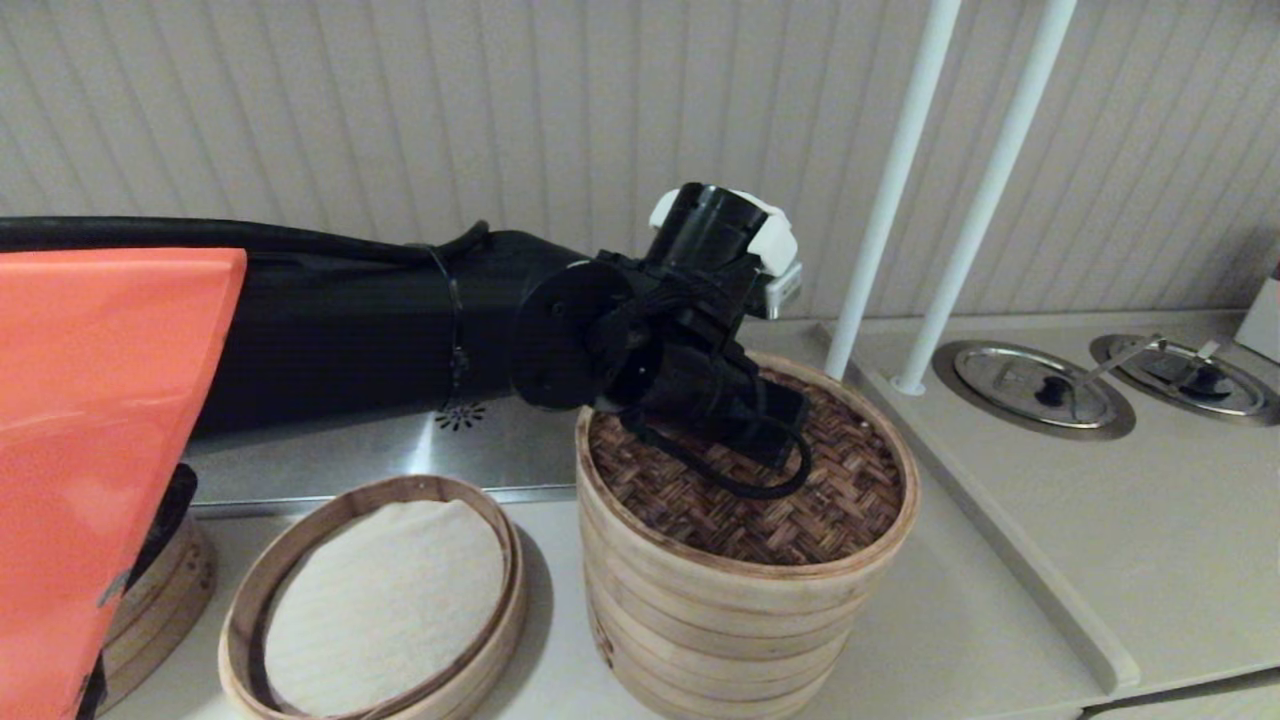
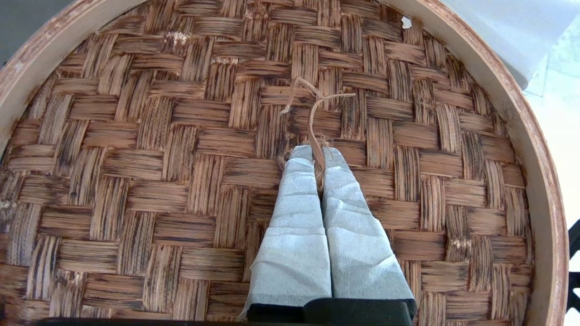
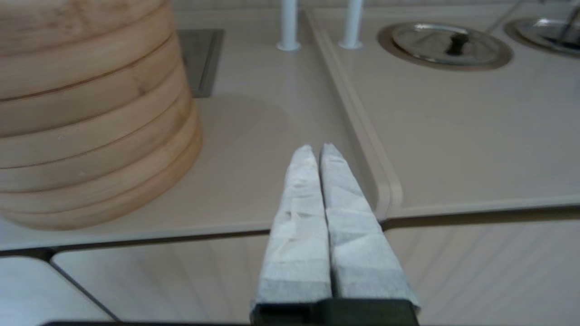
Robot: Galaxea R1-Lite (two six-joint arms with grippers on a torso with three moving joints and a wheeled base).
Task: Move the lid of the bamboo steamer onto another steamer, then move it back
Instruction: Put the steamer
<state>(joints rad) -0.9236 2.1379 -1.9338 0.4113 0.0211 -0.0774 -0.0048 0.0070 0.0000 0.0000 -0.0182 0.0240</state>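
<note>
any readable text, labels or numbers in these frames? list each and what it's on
None readable in any view.
Steel panel: a small sunburst-like mark, a symbol, no letters.
White object at the far right edge: cut off, no text visible.
Lid, steamer stack, low steamer, orange panel, round metal covers: no markings.

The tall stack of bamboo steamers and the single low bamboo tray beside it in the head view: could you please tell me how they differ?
The tall pale bamboo steamer stack is several tiers high; the single low round bamboo tray is one tier. The stack carries the dark brown woven bamboo lid; the tray is uncovered, with its white cloth liner showing. The left hand is shut on the lid's knot loop; nothing touches the tray. Both are round bamboo.
</note>
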